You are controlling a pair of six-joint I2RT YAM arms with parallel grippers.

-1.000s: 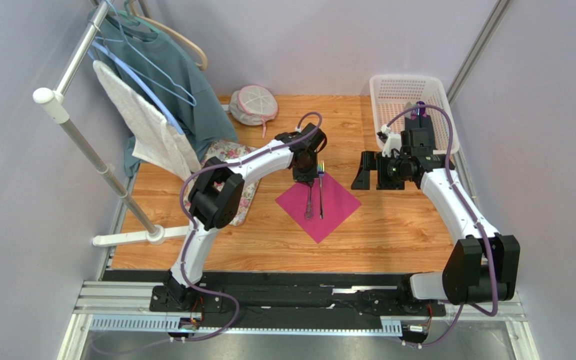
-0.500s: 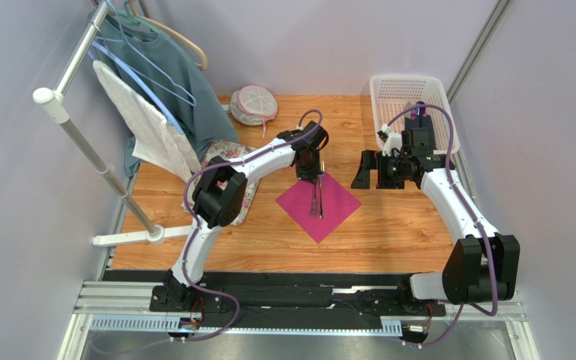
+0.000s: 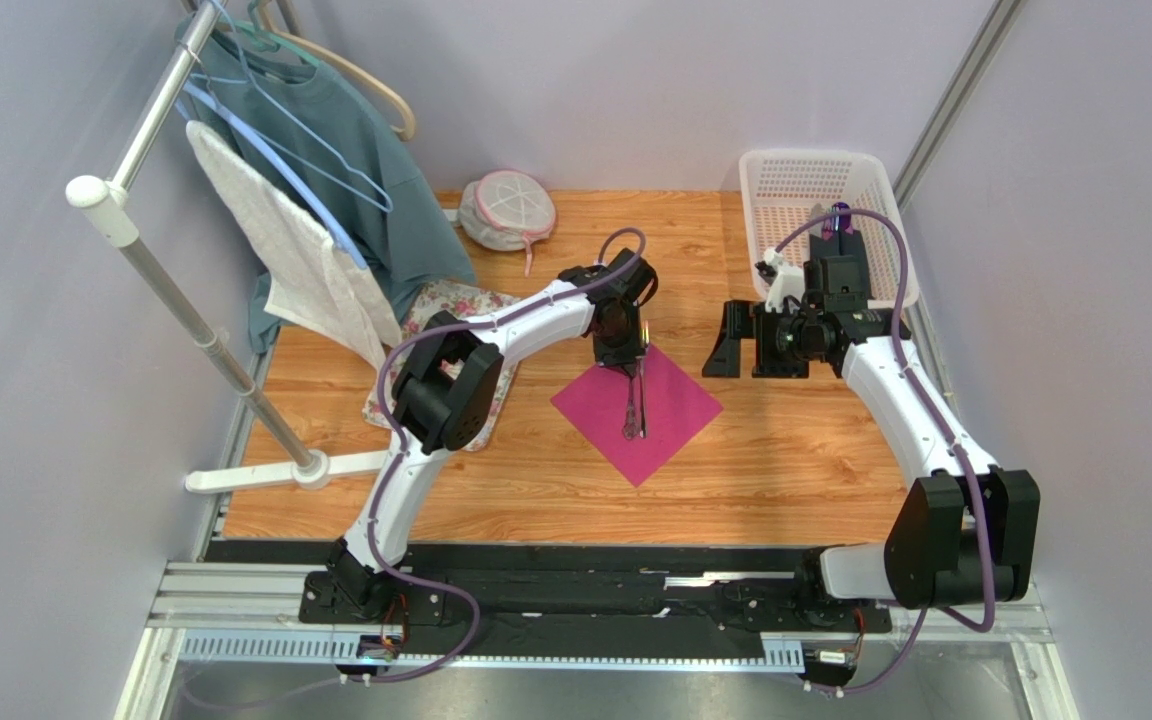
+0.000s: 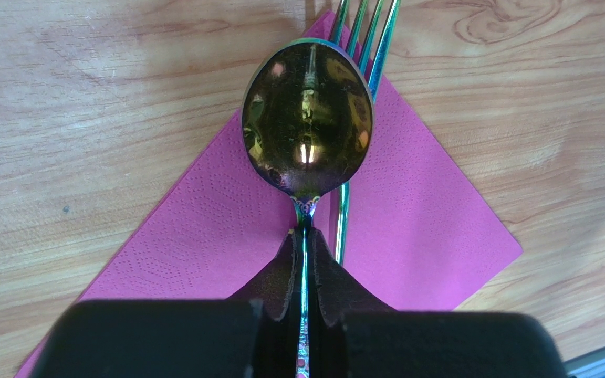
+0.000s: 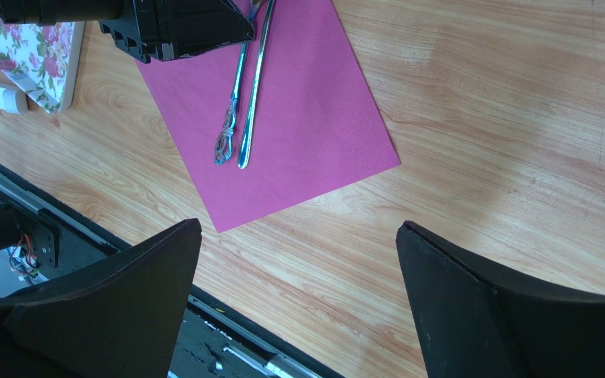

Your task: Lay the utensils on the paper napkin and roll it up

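Observation:
The magenta paper napkin (image 3: 683, 399) lies as a diamond at the table's middle. On it the rainbow-coloured fork (image 4: 342, 224) lies with its tines past the far corner. The spoon (image 4: 307, 130) sits close beside the fork, its bowl overlapping the tines. My left gripper (image 3: 617, 359) is shut on the spoon's thin handle just behind the bowl. In the right wrist view both handles, spoon (image 5: 230, 126) and fork (image 5: 255, 94), rest side by side on the napkin (image 5: 313, 134). My right gripper (image 3: 742, 344) hovers open right of the napkin, its jaws wide and holding nothing (image 5: 298, 228).
A white basket (image 3: 815, 186) stands at the back right. A floral cloth (image 3: 444, 308) lies left of the napkin under the left arm. A rack with a towel (image 3: 282, 248) and a teal shirt fills the left side. A round mesh bag (image 3: 507, 209) sits at the back.
My left gripper has carried the spoon to the right across the napkin, from a gap beside the fork to right against it. The right arm has not moved.

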